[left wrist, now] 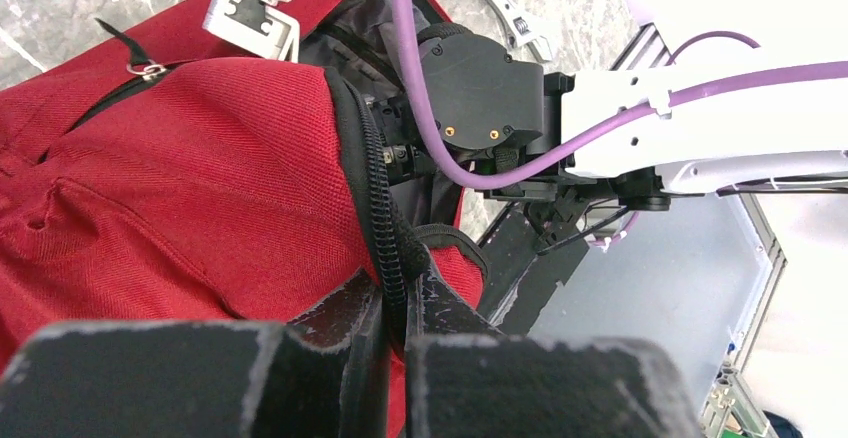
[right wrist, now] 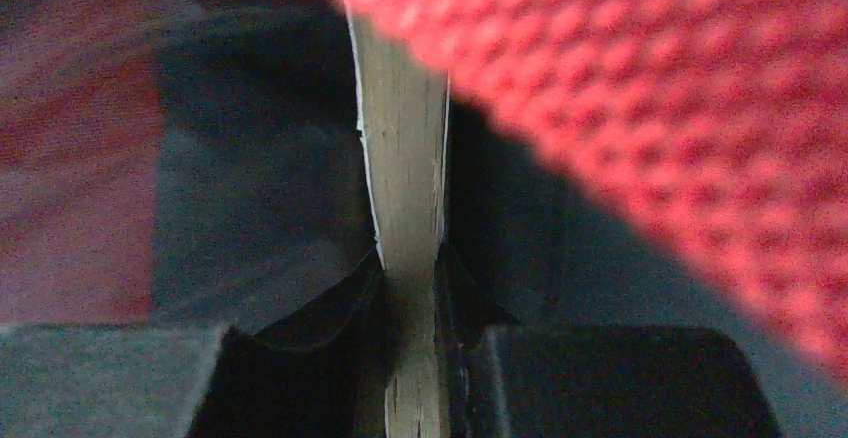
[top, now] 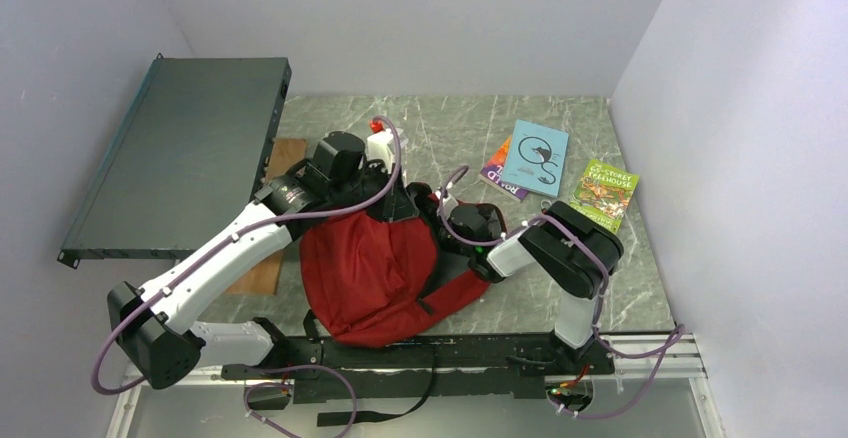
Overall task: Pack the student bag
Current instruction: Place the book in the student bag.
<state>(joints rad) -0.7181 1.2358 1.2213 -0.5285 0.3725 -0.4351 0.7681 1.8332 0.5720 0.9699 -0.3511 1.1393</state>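
Observation:
The student bag (top: 375, 268) is a red backpack lying in the middle of the table, its opening toward the right. My left gripper (top: 403, 201) is shut on the black zipper edge (left wrist: 385, 218) of the bag's opening (left wrist: 400, 293). My right gripper (top: 447, 213) reaches into the opening; its black wrist (left wrist: 480, 88) shows in the left wrist view. In the right wrist view it (right wrist: 410, 278) is shut on a book, whose pale page edge (right wrist: 405, 178) stands between the jaws, with grey lining (right wrist: 250, 208) and red mesh fabric (right wrist: 650, 88) around it.
A teal booklet (top: 535, 158) lies on a purple book (top: 500, 173), and a green book (top: 605, 193) lies at the far right. A dark rack panel (top: 180, 153) leans at the left over a wooden board (top: 285, 158). A wrench (left wrist: 510, 18) lies beyond the bag.

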